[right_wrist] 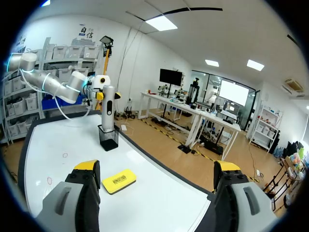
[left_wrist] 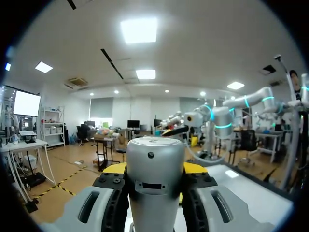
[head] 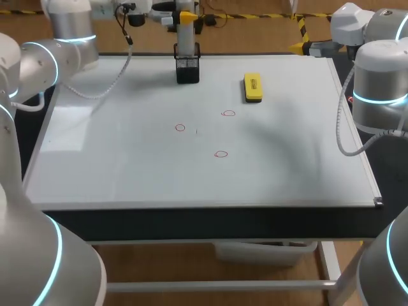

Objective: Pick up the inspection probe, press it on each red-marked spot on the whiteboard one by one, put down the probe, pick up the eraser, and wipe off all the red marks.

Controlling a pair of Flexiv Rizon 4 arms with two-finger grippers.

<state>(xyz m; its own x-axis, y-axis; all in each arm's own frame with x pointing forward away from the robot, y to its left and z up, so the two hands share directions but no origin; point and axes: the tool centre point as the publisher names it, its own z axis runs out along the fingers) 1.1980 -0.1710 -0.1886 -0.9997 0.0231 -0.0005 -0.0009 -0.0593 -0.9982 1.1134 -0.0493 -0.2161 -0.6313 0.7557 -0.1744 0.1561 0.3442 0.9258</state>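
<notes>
Left pincer (left_wrist: pixel 154 169) clamps the smooth silver cylindrical probe (head: pixel 185 41) in its black mesh holder (head: pixel 187 70); right pincer (right_wrist: pixel 157 166) gapes.

No text or number can be read. Eraser (head: pixel 253 87): a small dark printed label on its yellow top face, its characters too small to make out (the right wrist view shows it no more clearly); red marks (head: pixel 180 127) on the whiteboard (head: pixel 127 172): three hand-drawn rings, not letters or digits; inspection probe (left_wrist: pixel 154 169): a small dark rectangular window on its grey body, its content too small to tell.
</notes>
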